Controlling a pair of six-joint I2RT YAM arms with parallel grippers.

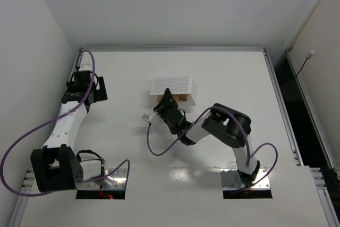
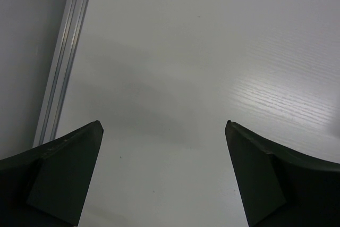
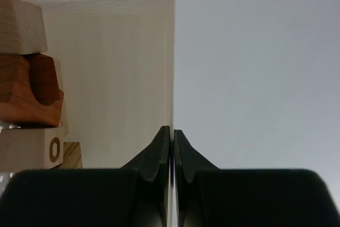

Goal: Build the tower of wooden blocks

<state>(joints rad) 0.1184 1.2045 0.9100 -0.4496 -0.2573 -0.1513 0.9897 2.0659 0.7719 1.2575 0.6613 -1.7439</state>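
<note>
Loose wood blocks show at the left edge of the right wrist view: a pale tan block, a reddish-orange notched block, then a pale block marked with a ring. From above, only a bit of wood (image 1: 181, 98) peeks out of the white box. My right gripper (image 3: 172, 131) is shut on the thin edge of the box's pale wall (image 3: 117, 78). It sits mid-table (image 1: 166, 99). My left gripper (image 2: 163, 126) is open over bare table, far from the blocks, at the far left (image 1: 81, 81).
A white perforated box (image 1: 174, 85) stands at the middle of the table, with the blocks inside it. An aluminium rail (image 2: 64, 62) runs along the table's left edge, close to my left gripper. Walls close in at the left, the back and the right.
</note>
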